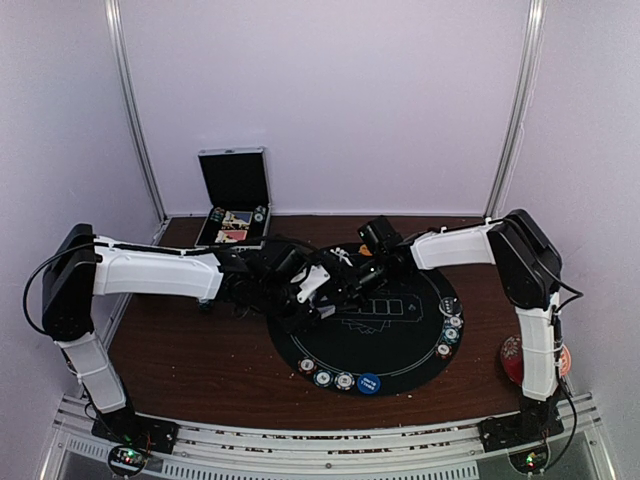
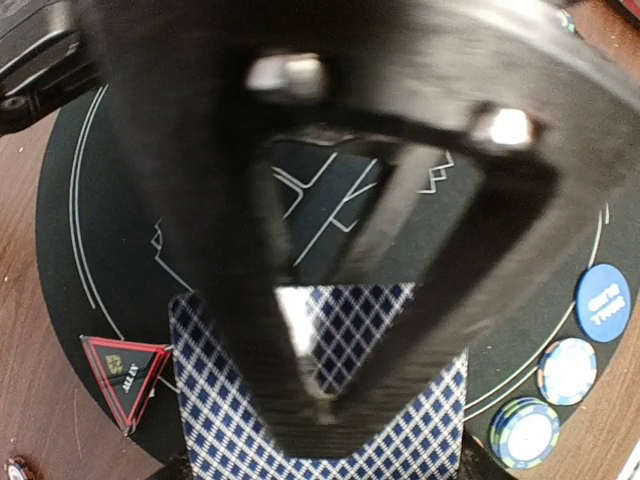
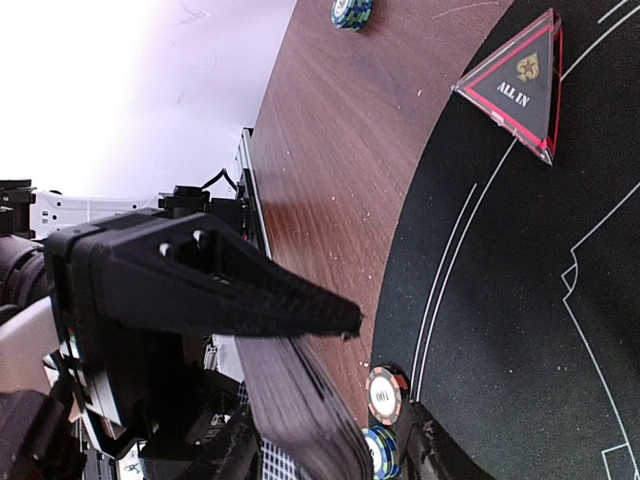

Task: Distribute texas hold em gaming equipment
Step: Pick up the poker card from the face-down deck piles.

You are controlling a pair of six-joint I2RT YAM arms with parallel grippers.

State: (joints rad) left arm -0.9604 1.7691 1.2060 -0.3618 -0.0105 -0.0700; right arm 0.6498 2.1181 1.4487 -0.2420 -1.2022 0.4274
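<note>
With my left pincer (image 1: 305, 290) clamped on the deck of cards (image 3: 298, 392) over the black mat (image 2: 110, 250), mid-frame from overhead, my right pincer (image 2: 320, 412), whose opening I cannot tell, should slide off only the top card (image 2: 225, 430).

Our right tool (image 3: 330, 455) flanks the playing cards (image 3: 300, 400), seen edge-on, and the left tool (image 3: 340, 318) reaches in just above them. A red-rimmed chip (image 3: 385, 395) and a blue-green chip (image 3: 378, 445) lie just beside our tool at the mat (image 3: 540, 300) rim. Well ahead we see the red triangle marker (image 3: 520, 85), and beyond it a teal chip (image 3: 350, 12) on the bare surface (image 3: 320, 180).
</note>
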